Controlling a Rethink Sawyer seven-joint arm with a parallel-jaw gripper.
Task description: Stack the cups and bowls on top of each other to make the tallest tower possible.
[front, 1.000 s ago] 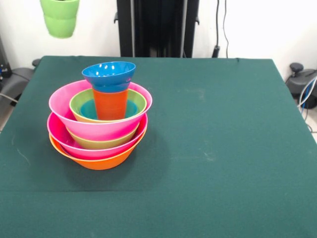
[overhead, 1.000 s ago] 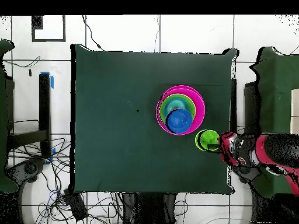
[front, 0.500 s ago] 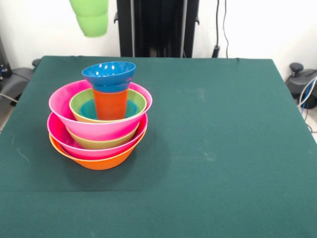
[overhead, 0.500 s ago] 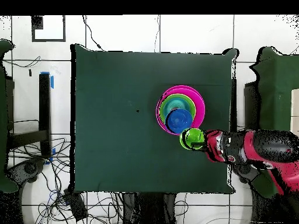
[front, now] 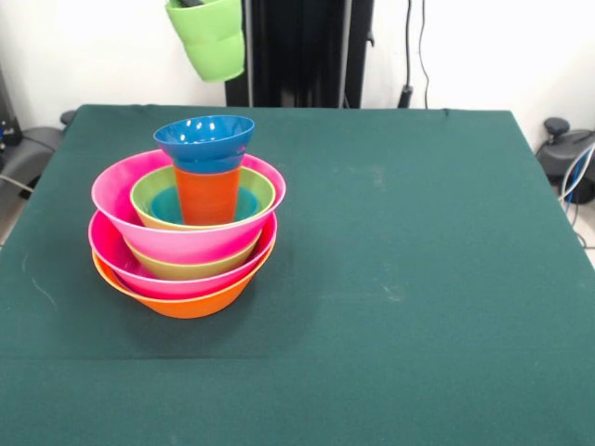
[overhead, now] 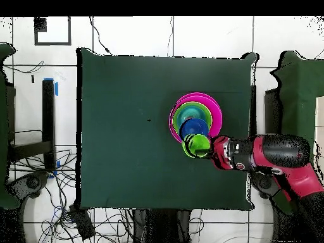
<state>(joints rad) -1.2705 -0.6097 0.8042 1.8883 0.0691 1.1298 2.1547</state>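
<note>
Green tablecloth (front: 418,279), claw (overhead: 205,147) clamped on light green cup (front: 212,37) beside tower (front: 191,232).

green cup (front: 212,39) top cut off | gripper (overhead: 204,147) mostly hidden

We read this as a robot lab. A bench (front: 418,279) under green cloth sits on a tiled floor (overhead: 209,35), with loose cables (overhead: 44,183) tangled beside it and more cables (front: 414,46) down a white wall. A black pedestal (front: 297,51) stands behind the bench, and a red-and-black arm (overhead: 278,158) reaches over it.
</note>
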